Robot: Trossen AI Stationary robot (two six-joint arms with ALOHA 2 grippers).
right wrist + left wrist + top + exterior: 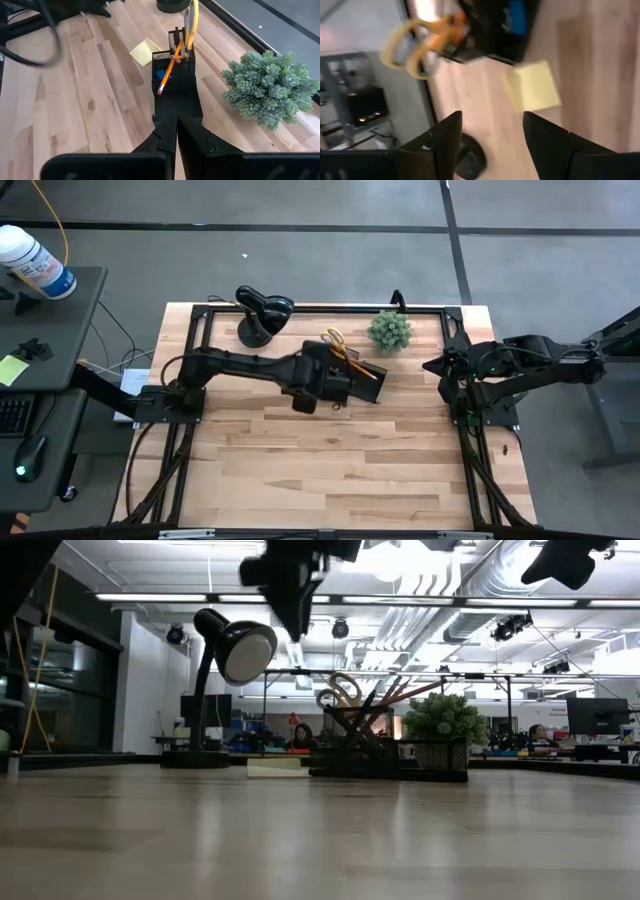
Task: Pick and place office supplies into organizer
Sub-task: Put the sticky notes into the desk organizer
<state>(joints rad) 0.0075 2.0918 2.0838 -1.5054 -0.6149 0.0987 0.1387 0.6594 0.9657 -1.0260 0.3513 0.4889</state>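
Left gripper [492, 145] hangs above the table with its 2 fingers partly open, holding nothing, over the yellow sticky-note pad [534, 86] lying flat just beside the organizer [173, 80]. Scissors [190, 17] and pencils [169, 70] stand in the organizer. Right gripper [176, 131] waits closed and empty at the table's right edge.

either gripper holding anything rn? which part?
Nothing held. Left gripper is open and empty, above the sticky-note pad beside the organizer. Right gripper is shut on nothing, off at the table's right side.
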